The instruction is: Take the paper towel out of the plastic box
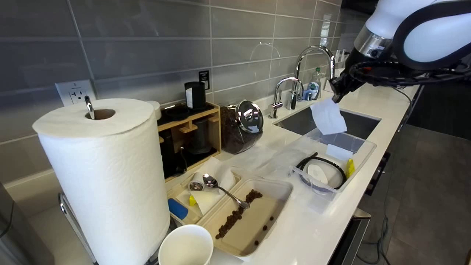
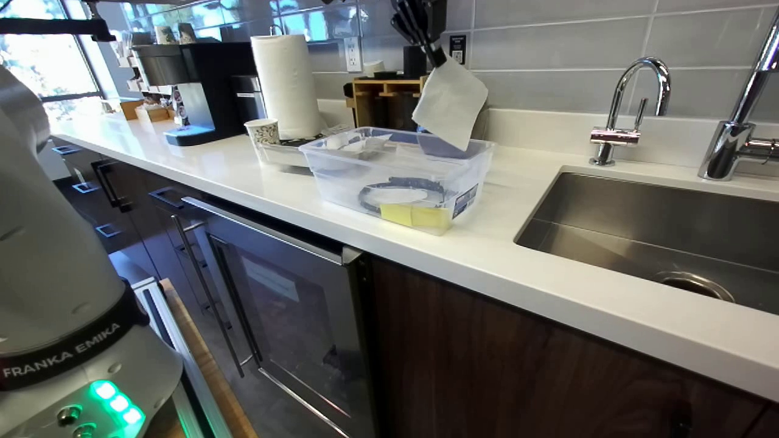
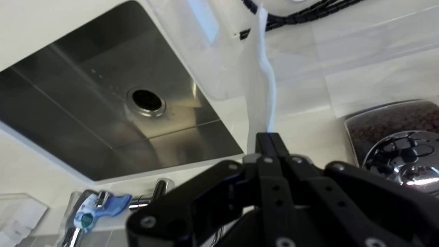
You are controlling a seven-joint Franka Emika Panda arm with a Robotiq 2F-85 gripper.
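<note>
Grasping: claw (image 3: 269, 135) clenched on upper edge of paper towel (image 1: 328, 117), hanging at about six o'clock in both exterior views | its bottom overlaps rim of plastic box (image 2: 341, 175), contact unclear | risk: low sideways travel could snag it; scant pinch could let it drop

The window (image 2: 42, 64) glares in an exterior view, reflections brighten the tiles (image 2: 316, 25), and the wrist view is soft.

the wrist view crops the plastic box (image 3: 212, 65).
</note>
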